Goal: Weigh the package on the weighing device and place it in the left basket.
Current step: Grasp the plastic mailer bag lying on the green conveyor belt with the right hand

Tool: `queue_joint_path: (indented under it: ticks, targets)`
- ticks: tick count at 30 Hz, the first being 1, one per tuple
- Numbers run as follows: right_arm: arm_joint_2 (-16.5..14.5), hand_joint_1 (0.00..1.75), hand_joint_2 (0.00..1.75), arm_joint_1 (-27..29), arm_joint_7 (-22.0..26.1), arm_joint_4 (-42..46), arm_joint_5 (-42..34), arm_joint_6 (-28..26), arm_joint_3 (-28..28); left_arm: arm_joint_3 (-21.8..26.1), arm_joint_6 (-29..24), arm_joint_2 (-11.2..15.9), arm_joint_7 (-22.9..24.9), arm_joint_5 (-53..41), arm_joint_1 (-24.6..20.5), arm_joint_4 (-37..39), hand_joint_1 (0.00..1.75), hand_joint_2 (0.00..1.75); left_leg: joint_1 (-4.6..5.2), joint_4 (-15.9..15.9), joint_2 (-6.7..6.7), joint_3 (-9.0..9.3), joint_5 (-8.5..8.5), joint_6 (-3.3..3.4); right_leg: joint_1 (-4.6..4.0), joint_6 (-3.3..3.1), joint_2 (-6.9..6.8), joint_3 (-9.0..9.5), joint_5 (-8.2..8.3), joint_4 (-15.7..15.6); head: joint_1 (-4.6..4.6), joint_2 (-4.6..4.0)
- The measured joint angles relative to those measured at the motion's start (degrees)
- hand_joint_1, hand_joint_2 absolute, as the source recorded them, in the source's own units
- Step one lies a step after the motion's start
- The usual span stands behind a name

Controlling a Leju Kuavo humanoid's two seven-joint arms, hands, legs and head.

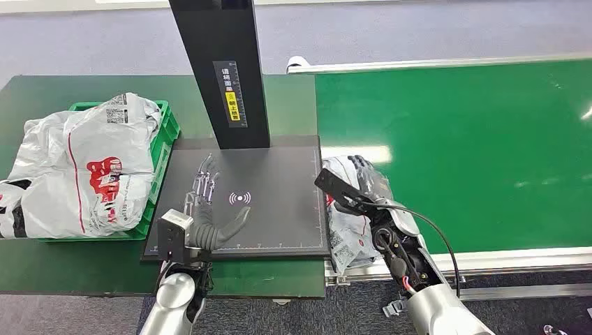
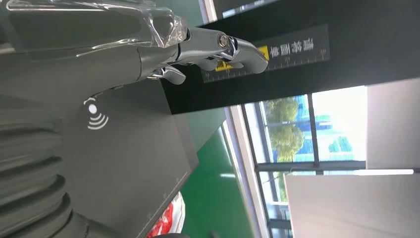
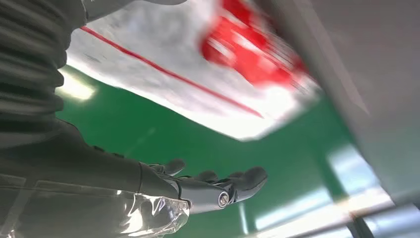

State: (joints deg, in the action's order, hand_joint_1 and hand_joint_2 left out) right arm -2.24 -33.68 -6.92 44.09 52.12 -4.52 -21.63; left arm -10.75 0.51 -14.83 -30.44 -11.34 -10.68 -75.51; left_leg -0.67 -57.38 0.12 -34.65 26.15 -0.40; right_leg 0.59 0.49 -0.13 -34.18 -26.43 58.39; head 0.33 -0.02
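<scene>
**Soft courier bag waits at the belt's edge, right hand reaching over it**

The package (image 1: 343,230) is a grey-white plastic mailer bag with red print and a printed label. It lies on the green conveyor belt (image 1: 475,146), just beside the right edge of the black weighing platform (image 1: 279,209), and the right hand (image 1: 363,183) is directly above it. In the right wrist view the bag's crinkled film with its red stripe and logo lies close against the palm side of that hand.

By its look the bag should be light, limp and slick: thin film that will sag and fold when lifted, with soft contents and nothing brittle apparent. A pinch at one corner would probably let it droop or slide out. A better hold is likely a broad grasp across the bulkier middle, gathering film between thumb and fingers, or a scoop from underneath at the edge nearest the platform.

The right arm stretches forward from low on the right, wrist cover up, fingers laid out nearly straight and slightly apart over the bag; whether they press on it I cannot tell, but nothing is clasped.

The left hand (image 1: 206,209) rests over the near-left part of the platform, palm facing right, fingers spread and extended forward, thumb pointing toward the wireless symbol (image 1: 239,199). It holds nothing.

Further out to the left of that hand stands the green basket (image 1: 166,132), already heaped with similar bags (image 1: 77,167).
</scene>
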Motion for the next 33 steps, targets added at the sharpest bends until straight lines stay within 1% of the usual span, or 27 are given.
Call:
queue_joint_path:
  ticks: [5,10,14,16,19,33]
  targets:
    - [0.3,0.0,1.75,-0.2,-0.1,-2.8,1.5,1.1,-0.2,0.0,0.1,-0.2,0.1,0.0,-0.7,0.8,0.0,1.75,0.0,0.0,0.02,0.0,0.0,0.0,0.0,0.0,0.0,-0.01,0.0,0.0,0.0,0.0]
    - [0.5,0.0,1.75,-0.6,1.2,-5.6,3.3,5.9,-0.4,0.0,1.0,-0.4,0.5,-0.6,-1.7,1.9,0.0,1.75,0.0,0.0,0.02,0.01,0.0,0.0,0.0,0.0,0.0,0.0,0.0,0.0,-0.01,0.01]
    - [0.7,1.75,1.75,-1.4,4.0,-7.8,3.6,9.9,-0.7,0.0,1.8,-0.7,0.7,-0.9,-2.4,2.9,0.0,1.75,0.0,0.0,0.04,0.07,0.0,0.0,0.0,0.0,0.01,0.03,0.0,0.0,0.01,0.0]
    - [0.9,1.75,1.75,-2.1,5.7,-9.0,3.3,11.8,-0.7,0.0,2.2,-0.8,0.7,-1.1,-2.8,3.4,0.0,1.75,0.0,0.0,0.08,0.13,0.0,0.0,0.0,0.0,0.03,0.08,0.0,0.0,0.01,0.01]
    - [1.2,1.75,1.75,-3.3,7.0,-10.4,2.8,13.0,-0.7,0.0,2.4,-0.8,0.7,-1.2,-3.3,4.1,0.0,1.75,0.0,0.0,0.14,0.25,0.01,0.0,0.0,0.0,0.07,0.18,0.0,0.0,0.01,0.0]
    - [1.4,1.75,1.75,-5.4,7.9,-12.5,2.4,14.1,-1.2,0.1,2.4,-0.9,0.7,-1.3,-4.2,5.3,0.0,1.75,0.0,0.0,0.13,0.34,0.01,0.0,0.0,0.0,0.07,0.31,0.0,0.0,0.01,0.0]
